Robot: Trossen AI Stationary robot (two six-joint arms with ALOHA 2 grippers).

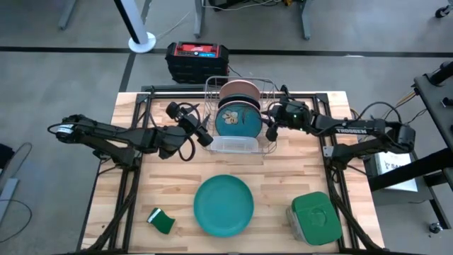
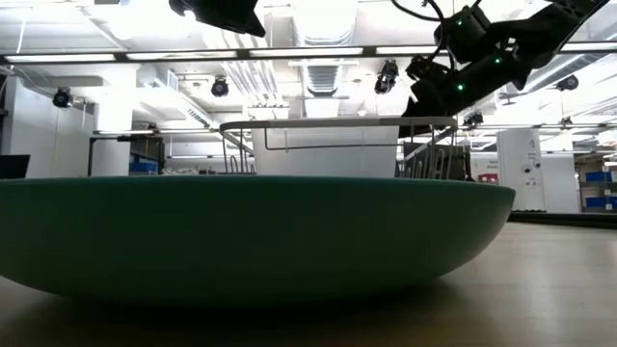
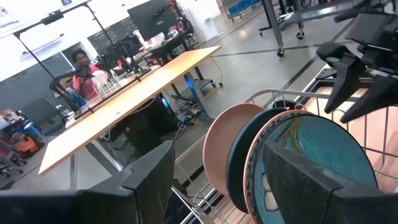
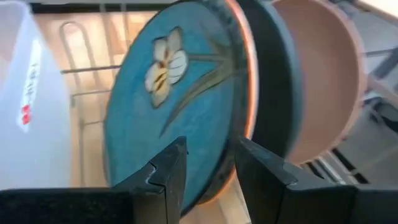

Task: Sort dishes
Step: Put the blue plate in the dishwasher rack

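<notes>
- Judging by layout: three of four plates racked, one left
- Wire dish rack (image 1: 209, 91), upper centre of high view, holds upright: salmon-pink round plate (image 1: 239, 89), dark teal plate (image 4: 277, 74), blue flower-painted plate (image 1: 237, 119) in front
- Bright teal-green round plate (image 1: 224, 204) lies flat on worktop (image 1: 283, 184), lower centre
- Green-lidded square container (image 1: 313, 217) lower right, shut; contents hidden
- Right gripper (image 1: 270, 129) at rack's right edge, jaws part open about flower plate rim, no clear grip
- Left gripper (image 1: 206, 134) at rack's left, jaws wide, empty

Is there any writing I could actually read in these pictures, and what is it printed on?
"TROSSEN": white letters on the right arm, seen from above.
Red and blue label on the black box beyond the table: too small to read.
Red marks on the clear plastic tub in the dish rack: too blurred to read.
The white paper beside the table shows no print I can read.
</notes>
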